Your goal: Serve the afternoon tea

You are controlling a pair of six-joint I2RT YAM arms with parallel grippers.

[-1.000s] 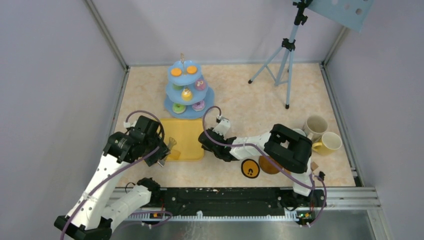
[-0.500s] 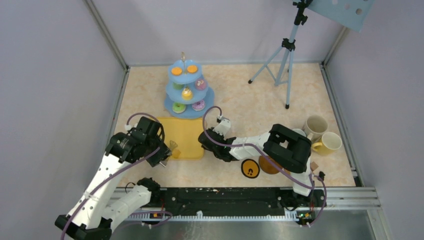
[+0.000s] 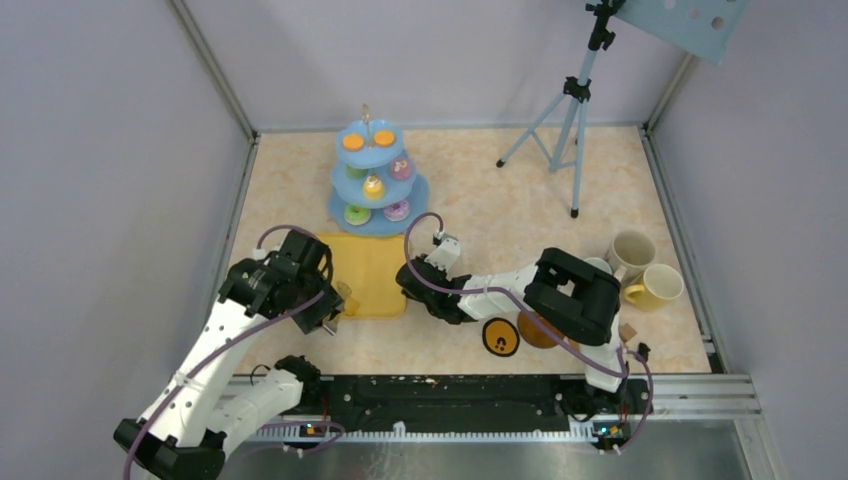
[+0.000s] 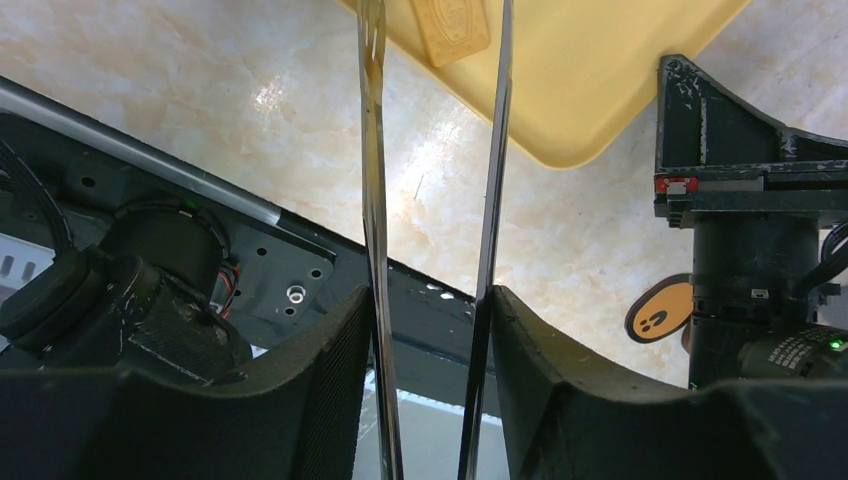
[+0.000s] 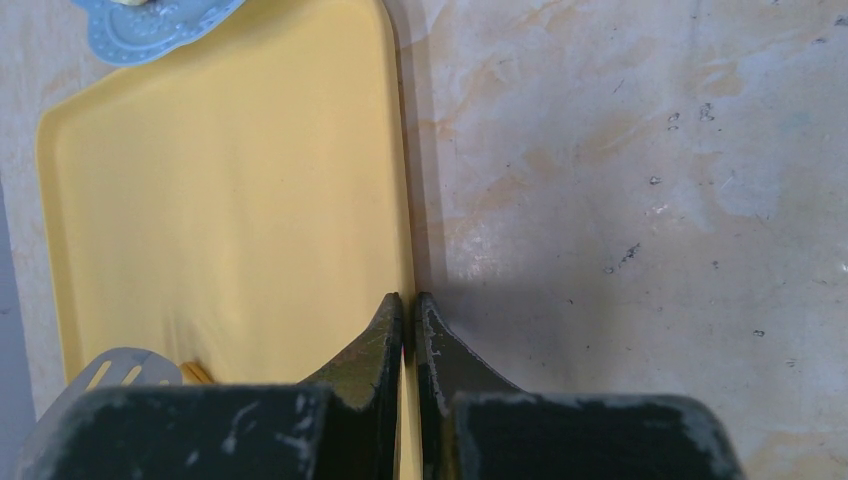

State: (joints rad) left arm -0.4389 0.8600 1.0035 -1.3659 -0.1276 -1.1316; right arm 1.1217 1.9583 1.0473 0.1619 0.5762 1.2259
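The left pincer [image 4: 430,300] is clamped on the long tongs [image 4: 374,200], whose blades run straight ahead and straddle a small pastry [image 4: 450,25] on the yellow tray [image 4: 600,70], its right rim pinched in the closed right pincer [image 5: 410,320], the three-tier stand [image 3: 377,228] beyond.

We read this as robot lab, walled test cell. Plain grey walls [image 3: 90,150] box in marble-look table [image 3: 480,190] on three sides, metal posts [image 3: 212,68] at corners. Tripod [image 3: 577,110] stands back right. Left arm [image 3: 215,345], right arm [image 3: 495,285] bolted to metal rail [image 3: 690,385] at near edge, cables [image 3: 288,232] looping. Stand [image 3: 375,228] with toy pastries [image 3: 352,143]: staged props.
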